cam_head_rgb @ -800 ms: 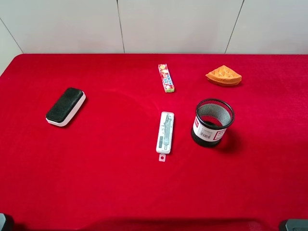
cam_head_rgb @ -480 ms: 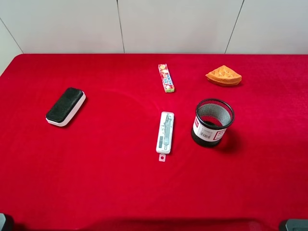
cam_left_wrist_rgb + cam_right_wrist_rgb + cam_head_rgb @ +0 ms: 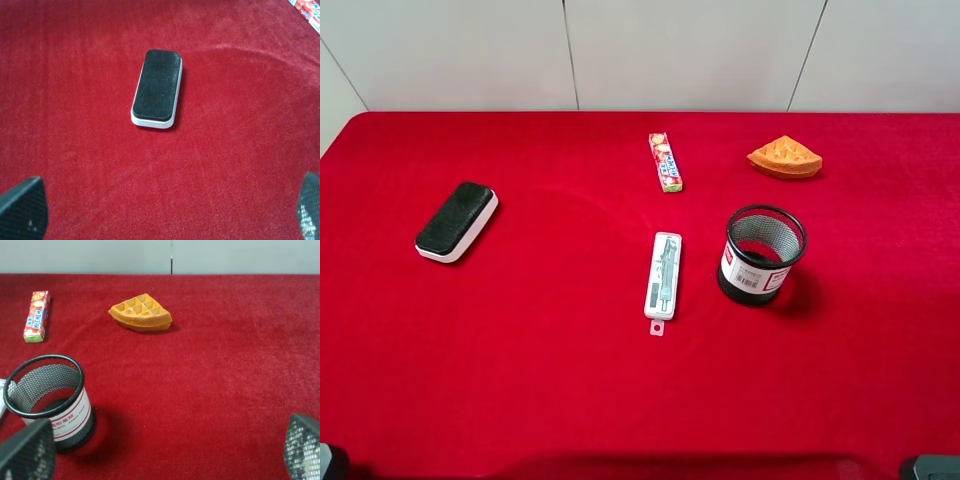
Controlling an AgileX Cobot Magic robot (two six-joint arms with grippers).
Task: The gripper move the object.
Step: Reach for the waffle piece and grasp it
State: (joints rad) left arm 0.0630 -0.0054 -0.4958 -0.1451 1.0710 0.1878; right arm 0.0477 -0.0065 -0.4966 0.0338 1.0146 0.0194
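Nothing is shifting since the earlier look. The waffle is sitting flat toward the far right corner of the table, beyond the mesh cup, with nothing touching it. The right hand is hovering well short of it, fingers spread wide and gripping nothing. The left hand is likewise spread and empty, facing the eraser near the left edge.

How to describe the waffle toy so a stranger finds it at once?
Find the black mesh cup on the red cloth. Beyond it, toward the wall, lies the waffle toy. It alone is an orange wedge with a grid top.
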